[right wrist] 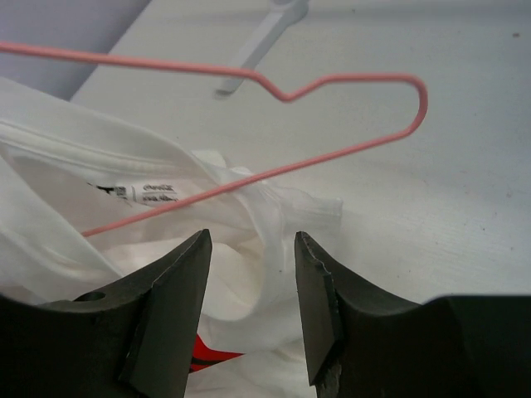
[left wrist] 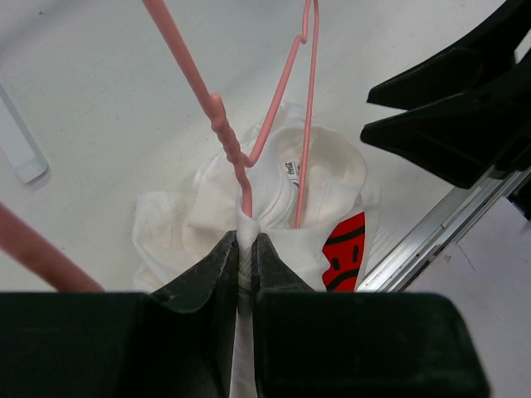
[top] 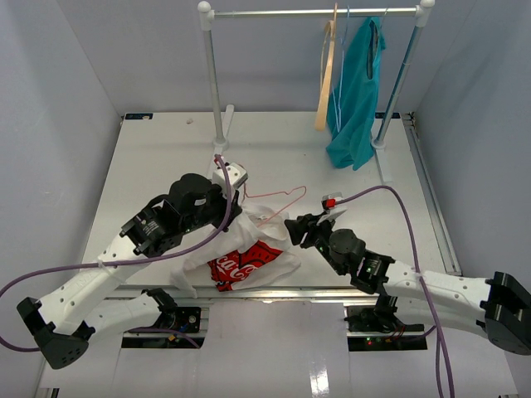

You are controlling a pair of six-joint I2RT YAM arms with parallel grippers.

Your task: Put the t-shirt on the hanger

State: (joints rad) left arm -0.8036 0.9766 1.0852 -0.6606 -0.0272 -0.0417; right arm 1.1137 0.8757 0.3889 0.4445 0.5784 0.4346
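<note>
Threading judged in hand: left gripper [left wrist: 246,240] is clamped on shirt [left wrist: 328,178] cloth where hanger [left wrist: 224,133] wire enters the collar; whether wire is pinched too cannot be told. Beyond, right gripper [right wrist: 251,249] is parted astride a collar fold, nothing held. Next, that fold should be gripped and drawn over the wire shoulder. Shirt is bunched at the front edge of the table [top: 166,149], sleeves hidden.
</note>
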